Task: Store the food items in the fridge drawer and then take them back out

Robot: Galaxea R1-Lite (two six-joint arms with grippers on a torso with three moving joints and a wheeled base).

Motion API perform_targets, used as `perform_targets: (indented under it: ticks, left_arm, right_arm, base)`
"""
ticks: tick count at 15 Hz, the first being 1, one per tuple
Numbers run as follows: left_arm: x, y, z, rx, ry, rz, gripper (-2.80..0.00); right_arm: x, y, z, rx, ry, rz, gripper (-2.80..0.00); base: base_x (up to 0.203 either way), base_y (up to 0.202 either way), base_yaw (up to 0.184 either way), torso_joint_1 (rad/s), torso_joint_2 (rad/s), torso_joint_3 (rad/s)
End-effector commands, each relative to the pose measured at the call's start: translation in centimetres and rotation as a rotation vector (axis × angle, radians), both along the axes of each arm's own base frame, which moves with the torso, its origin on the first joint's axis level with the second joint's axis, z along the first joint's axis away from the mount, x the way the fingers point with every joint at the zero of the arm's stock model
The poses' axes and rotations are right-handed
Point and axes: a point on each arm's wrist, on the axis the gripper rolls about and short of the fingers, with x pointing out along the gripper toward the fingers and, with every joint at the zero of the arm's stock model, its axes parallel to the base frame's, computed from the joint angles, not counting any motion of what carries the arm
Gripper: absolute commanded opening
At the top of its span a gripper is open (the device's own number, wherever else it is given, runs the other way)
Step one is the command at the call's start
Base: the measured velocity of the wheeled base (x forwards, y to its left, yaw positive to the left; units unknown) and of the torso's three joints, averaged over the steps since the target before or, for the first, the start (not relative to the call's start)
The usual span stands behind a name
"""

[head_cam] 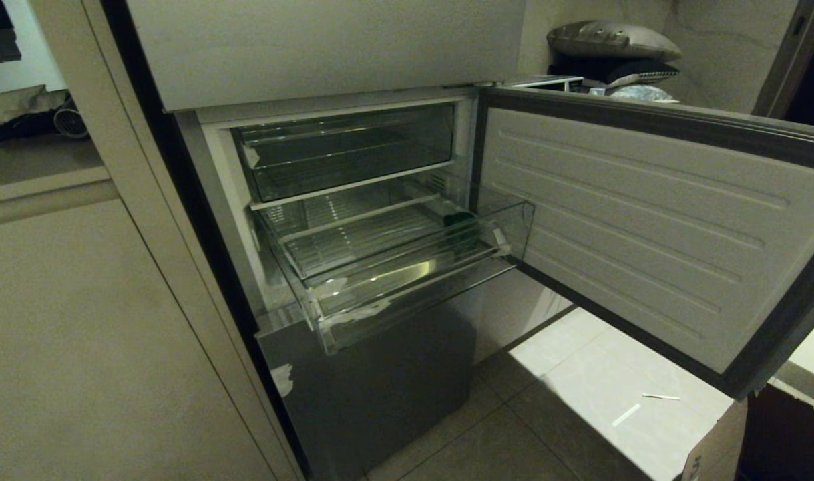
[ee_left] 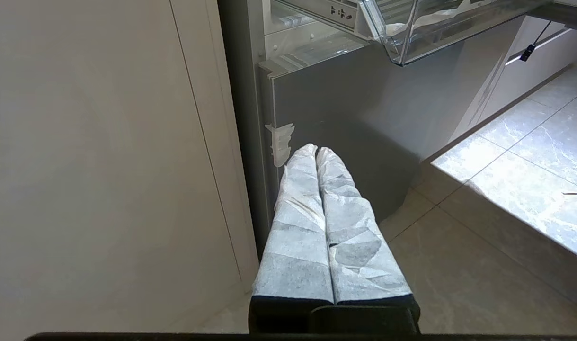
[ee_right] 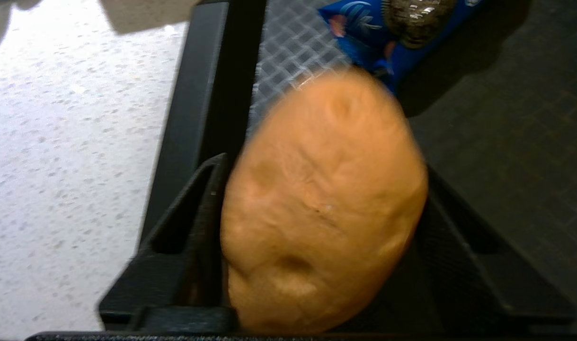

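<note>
The fridge drawer [head_cam: 407,294], clear with a ribbed floor, stands pulled out of the open fridge. A small dark green food item [head_cam: 459,218] lies toward its front right corner. Neither arm shows in the head view. In the right wrist view an orange-brown potato [ee_right: 321,203] fills the span of my right gripper [ee_right: 326,166], above a black mesh basket [ee_right: 293,52]. The potato looks smeared while the gripper's black body is sharp. My left gripper [ee_left: 316,150], wrapped in white, is shut and empty, low beside the grey lower fridge panel [ee_left: 354,118].
The fridge door [head_cam: 647,220] hangs open to the right of the drawer. A shorter clear compartment [head_cam: 346,153] sits above the drawer. A blue snack packet [ee_right: 387,28] lies in the basket beyond the potato. A cardboard box corner [head_cam: 714,447] stands on the tiled floor.
</note>
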Motion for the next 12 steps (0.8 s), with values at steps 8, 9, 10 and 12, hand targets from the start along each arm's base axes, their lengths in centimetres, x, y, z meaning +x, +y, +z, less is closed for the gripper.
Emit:
perform_targets:
  ticks: [8, 9, 10, 12]
  left_arm:
    - [0.0, 0.0, 0.0, 0.0, 0.002, 0.0, -2.8]
    - [0.0, 0.0, 0.0, 0.0, 0.002, 0.0, -2.8]
    - [0.0, 0.0, 0.0, 0.0, 0.002, 0.0, -2.8]
    - [0.0, 0.0, 0.0, 0.0, 0.002, 0.0, -2.8]
  right_arm:
    - [-1.6, 2.6, 4.3, -0.123, -0.045, -0.024, -2.8]
    - [-1.9, 3.6, 5.1, -0.147, -0.052, -0.023, -2.8]
    - [-2.2, 4.6, 5.6, -0.165, -0.057, -0.022, -2.8]
    - [-2.7, 6.6, 6.1, -0.188, -0.073, 0.0, -2.8]
  base:
    - [0.0, 0.0, 0.0, 0.0, 0.0, 0.0]
    - [0.0, 0.0, 0.0, 0.0, 0.0, 0.0]
    - [0.0, 0.0, 0.0, 0.0, 0.0, 0.0]
    - [0.0, 0.0, 0.0, 0.0, 0.0, 0.0]
